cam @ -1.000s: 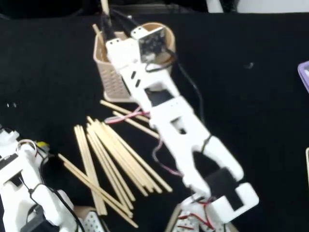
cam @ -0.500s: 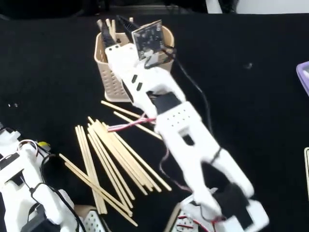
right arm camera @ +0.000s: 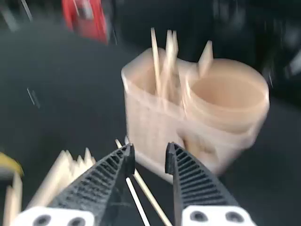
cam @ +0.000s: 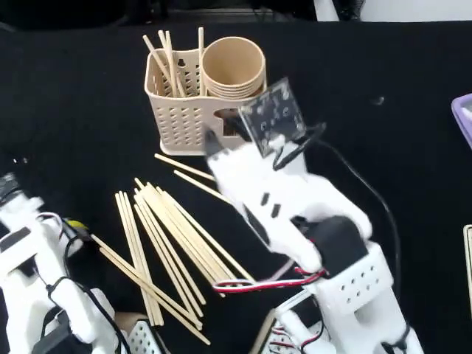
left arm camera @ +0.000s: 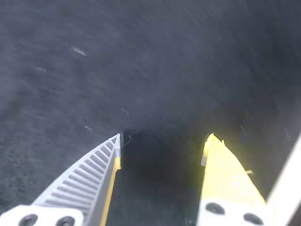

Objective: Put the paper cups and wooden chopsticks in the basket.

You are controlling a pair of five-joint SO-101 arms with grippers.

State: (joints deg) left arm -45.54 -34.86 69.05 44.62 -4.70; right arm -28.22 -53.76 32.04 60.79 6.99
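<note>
Right pincer (right arm camera: 148,151) empty, jaws slightly apart, just before the basket (cam: 177,118) — paper cups (cam: 233,66) nested inside, loose chopsticks (cam: 173,251) strewn on the bench (cam: 74,110); left pincer (left arm camera: 164,139) spread wide apart.

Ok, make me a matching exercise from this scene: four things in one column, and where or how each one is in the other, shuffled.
Column one:
1. paper cups
2. pile of wooden chopsticks
3. right gripper
4. left gripper

Column two:
A. open, over a bare patch of the black table
B. stacked inside the basket
C. lying loose on the table
D. open and empty, pointing at the basket

Pairs: 1-B, 2-C, 3-D, 4-A
</note>
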